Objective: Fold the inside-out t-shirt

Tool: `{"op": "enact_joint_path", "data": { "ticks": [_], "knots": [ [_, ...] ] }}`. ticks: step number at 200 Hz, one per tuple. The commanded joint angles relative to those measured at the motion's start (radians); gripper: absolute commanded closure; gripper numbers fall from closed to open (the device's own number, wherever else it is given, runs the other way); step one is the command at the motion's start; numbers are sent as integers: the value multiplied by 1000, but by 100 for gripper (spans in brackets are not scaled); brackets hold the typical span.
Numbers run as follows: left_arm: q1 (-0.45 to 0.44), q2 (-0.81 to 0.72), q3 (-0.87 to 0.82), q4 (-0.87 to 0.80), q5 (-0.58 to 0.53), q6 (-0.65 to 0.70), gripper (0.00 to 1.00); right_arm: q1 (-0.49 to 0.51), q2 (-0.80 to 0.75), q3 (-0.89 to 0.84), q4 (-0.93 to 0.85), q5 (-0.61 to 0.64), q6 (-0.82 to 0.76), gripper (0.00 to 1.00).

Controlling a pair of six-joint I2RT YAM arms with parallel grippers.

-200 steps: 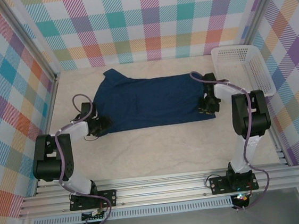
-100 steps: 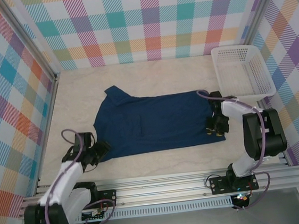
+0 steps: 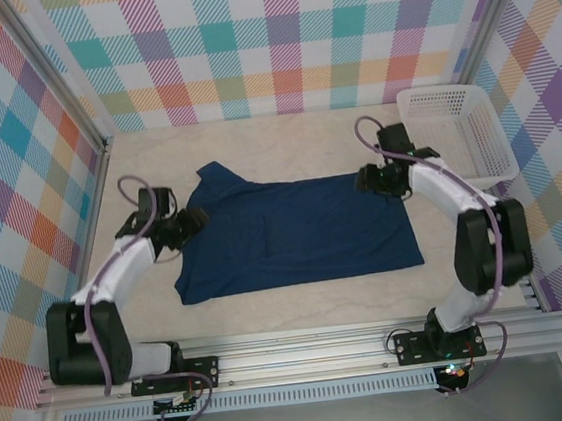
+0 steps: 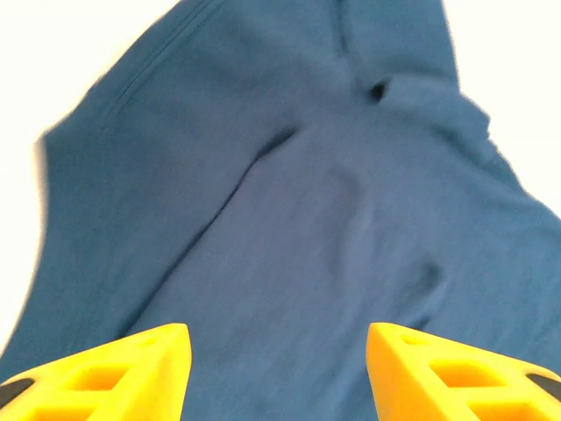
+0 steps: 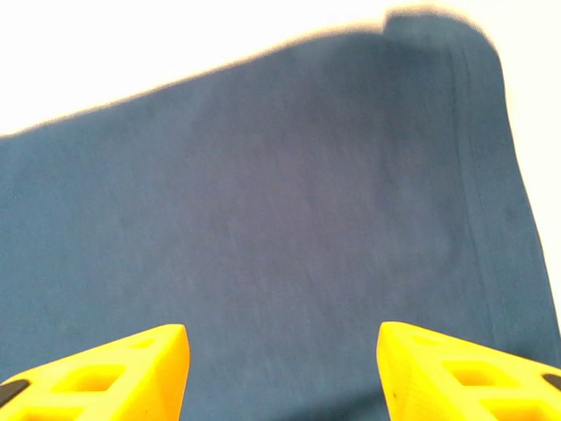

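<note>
Since the shirt [image 3: 294, 234] is soft, light cotton that will sag and crease wherever it is lifted, I'd say it wants pinching at two corners or along a hem at once, not in the middle of the cloth. It lies flat and dark blue in the middle of the table [image 3: 271, 302], roughly a rectangle, with one sleeve [image 3: 214, 172] poking out at the far left corner. The left gripper [image 3: 190, 221] hovers over the left edge just below that sleeve, fingers apart, only flat cloth beneath. The right gripper [image 3: 366, 178] hangs over the far right corner beside the stitched hem [image 5: 478, 132], fingers likewise spread and empty. A white basket [image 3: 454, 132] sits to the far right, apart from the shirt.
</note>
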Motion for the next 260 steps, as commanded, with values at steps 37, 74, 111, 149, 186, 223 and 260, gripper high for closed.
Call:
{"op": "enact_joint_path", "data": {
  "ticks": [37, 74, 111, 149, 186, 223, 260],
  "knots": [
    [-54, 413, 346, 63, 10, 104, 45, -6, 285, 298, -16, 127, -76, 42],
    [-59, 582, 536, -38, -85, 158, 46, -6, 281, 266, 15, 61, -66, 42],
    [-47, 678, 662, -107, -135, 212, 49, -6, 270, 215, 30, 56, -71, 42],
    [2, 772, 797, -168, -140, 251, 50, -6, 268, 187, 51, 24, -67, 42],
    [20, 866, 928, -231, -139, 276, 47, -6, 274, 179, 53, 21, -73, 42],
    [18, 884, 967, -273, -69, 278, 48, -6, 275, 162, 57, 19, -74, 42],
    [-20, 734, 768, -186, -59, 255, 47, -6, 283, 155, 60, 4, -71, 42]
  ]
}}
